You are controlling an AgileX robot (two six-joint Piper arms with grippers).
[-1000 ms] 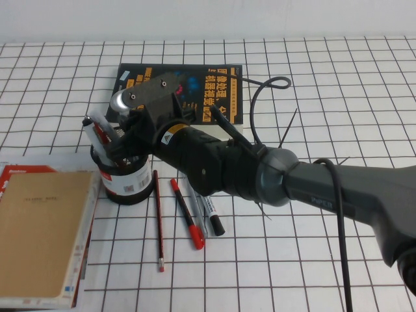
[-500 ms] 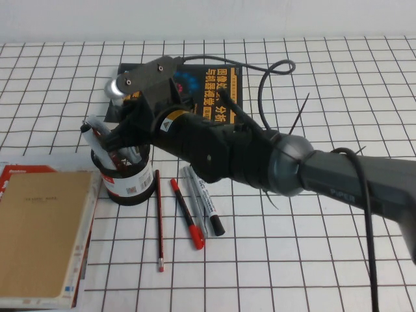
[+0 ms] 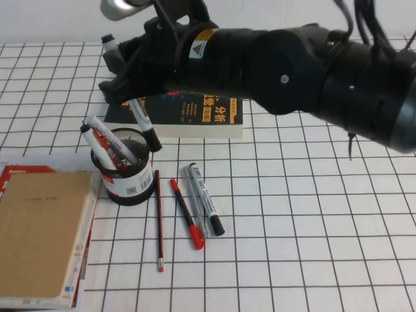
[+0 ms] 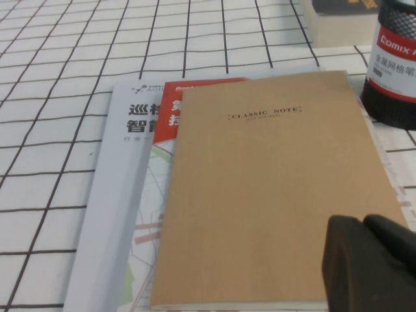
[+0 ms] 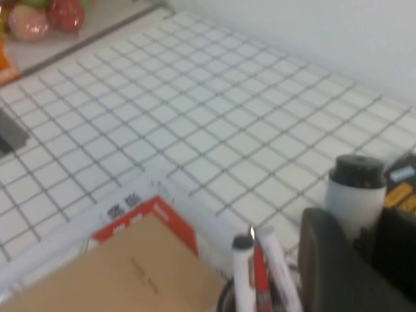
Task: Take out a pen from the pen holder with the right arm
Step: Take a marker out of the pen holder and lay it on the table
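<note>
A black mesh pen holder point(image 3: 127, 177) stands at the left of the table with several pens point(image 3: 97, 138) left in it. My right gripper point(image 3: 127, 86) hangs above it, shut on a white marker point(image 3: 144, 125) with a black cap. The marker is tilted, and its lower end sits just over the holder's rim. In the right wrist view the marker point(image 5: 353, 192) stands between the dark fingers point(image 5: 325, 260), with the holder's pens point(image 5: 255, 273) below. My left gripper point(image 4: 364, 260) hovers in front of the brown notebook point(image 4: 273, 188), its fingers pressed together and empty; the holder point(image 4: 396, 65) is beyond it.
A black book point(image 3: 195, 112) lies behind the holder. The brown notebook point(image 3: 42, 234) tops a stack of booklets at the front left. Beside the holder on the table lie a red pencil point(image 3: 158, 221), a red pen point(image 3: 187, 213) and a grey marker point(image 3: 205, 203).
My right arm has risen from the holder and drawn the white marker up out of it. The holder and the loose pens on the table have stayed put.
</note>
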